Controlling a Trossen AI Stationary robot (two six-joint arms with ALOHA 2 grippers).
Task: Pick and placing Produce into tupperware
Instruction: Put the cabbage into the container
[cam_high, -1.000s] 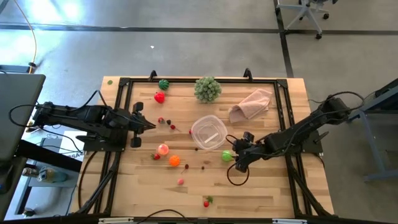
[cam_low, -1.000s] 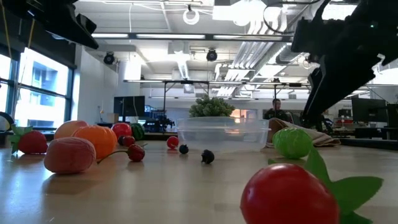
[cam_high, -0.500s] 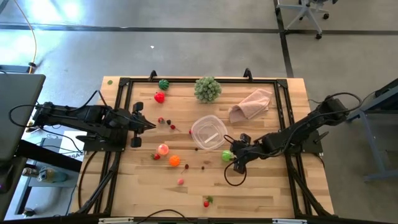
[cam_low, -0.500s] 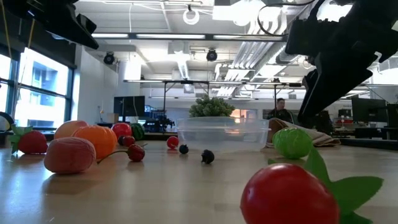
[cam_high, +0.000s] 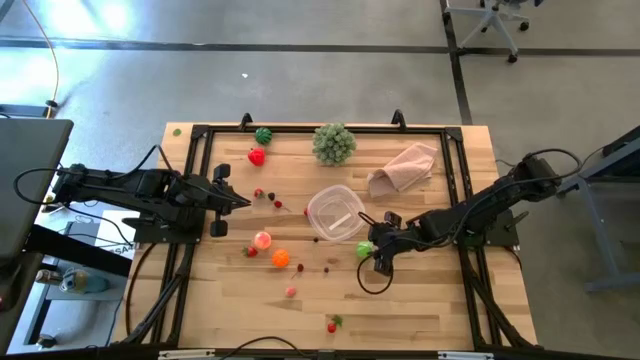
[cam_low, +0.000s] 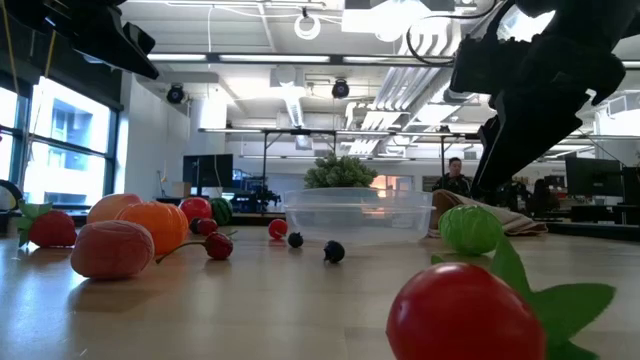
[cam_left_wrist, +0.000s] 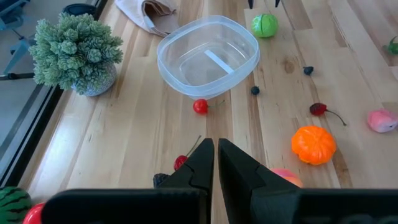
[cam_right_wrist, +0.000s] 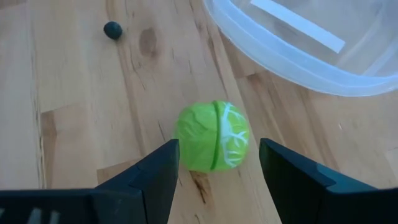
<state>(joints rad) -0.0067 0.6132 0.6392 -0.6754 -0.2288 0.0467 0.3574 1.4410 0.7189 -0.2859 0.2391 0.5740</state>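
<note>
A bright green toy ball (cam_right_wrist: 212, 136) (cam_high: 365, 250) (cam_low: 470, 228) lies on the table just near of the clear round tupperware (cam_high: 335, 213) (cam_left_wrist: 208, 56) (cam_right_wrist: 311, 43). My right gripper (cam_right_wrist: 219, 162) (cam_high: 377, 252) is open, just right of the ball, its fingertips still above it, not yet down on either side. The other produce lies scattered: an orange piece (cam_high: 280, 258), a pink one (cam_high: 262, 240), red ones (cam_high: 257, 156). My left gripper (cam_left_wrist: 216, 155) (cam_high: 240, 203) is shut and waits at the table's left side.
A pale green leafy ball (cam_high: 334, 143) and a pink cloth (cam_high: 405, 167) lie at the far side. A dark berry (cam_right_wrist: 112, 30) sits near the green ball. A red tomato with a leaf (cam_low: 465, 315) lies at the near edge. A black frame (cam_high: 200, 180) borders the table.
My right gripper has moved toward the table's left, nearing the green ball, its fingertips still above it. The ball has stayed where it was.
</note>
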